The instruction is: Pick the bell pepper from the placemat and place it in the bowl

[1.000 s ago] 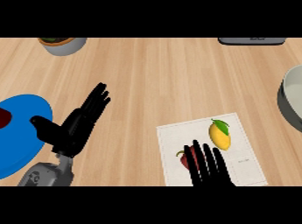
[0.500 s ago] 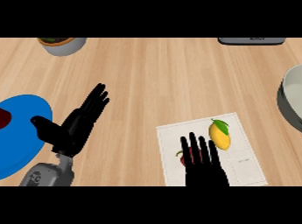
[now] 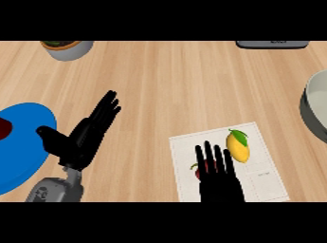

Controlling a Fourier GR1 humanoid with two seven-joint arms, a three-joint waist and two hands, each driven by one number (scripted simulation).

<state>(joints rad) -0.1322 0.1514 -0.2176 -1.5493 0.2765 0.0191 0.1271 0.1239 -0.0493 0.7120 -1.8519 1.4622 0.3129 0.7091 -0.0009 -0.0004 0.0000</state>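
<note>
Beside the round blue plate (image 3: 15, 156), the left hand (image 3: 82, 137) is held open, fingers straight. On the white rectangular placemat (image 3: 264, 182), the small red bell pepper (image 3: 195, 171) is mostly hidden under the right hand (image 3: 218, 178), laid flat with fingers spread, only red slivers shown. The pale grey bowl (image 3: 323, 111) is seen well apart at the right edge.

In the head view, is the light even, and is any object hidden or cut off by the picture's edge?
Head view: light falls evenly on the wooden counter, with no glare; the black right hand covers most of the red bell pepper on the white placemat; the right edge cuts the pale grey bowl.
</note>
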